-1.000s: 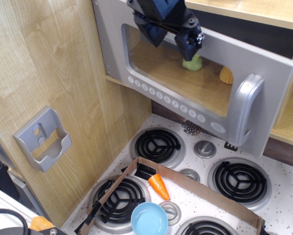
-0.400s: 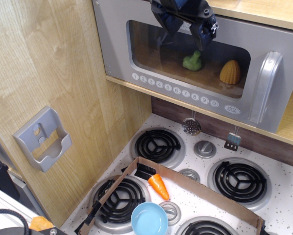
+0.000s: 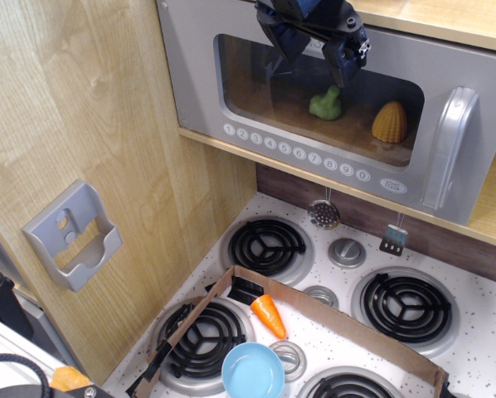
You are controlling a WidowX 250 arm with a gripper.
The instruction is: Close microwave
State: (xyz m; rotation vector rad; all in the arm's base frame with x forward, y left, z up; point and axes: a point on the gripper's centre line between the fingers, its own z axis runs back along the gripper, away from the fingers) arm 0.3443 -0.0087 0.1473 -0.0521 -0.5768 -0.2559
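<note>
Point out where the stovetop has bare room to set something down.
Bare speckled top shows right of the cardboard, between the back right burner and the edge, and as a strip behind the back burners. It is crowded front left: carrot, blue bowl and knobs fill the middle.

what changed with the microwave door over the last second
The microwave door swung from standing open to shut flush against the cabinet, with the gripper pressing on its upper edge and moving in with it. In the last stretch nothing moved. The green and yellow toys inside, carrot and blue bowl stayed put.
</note>
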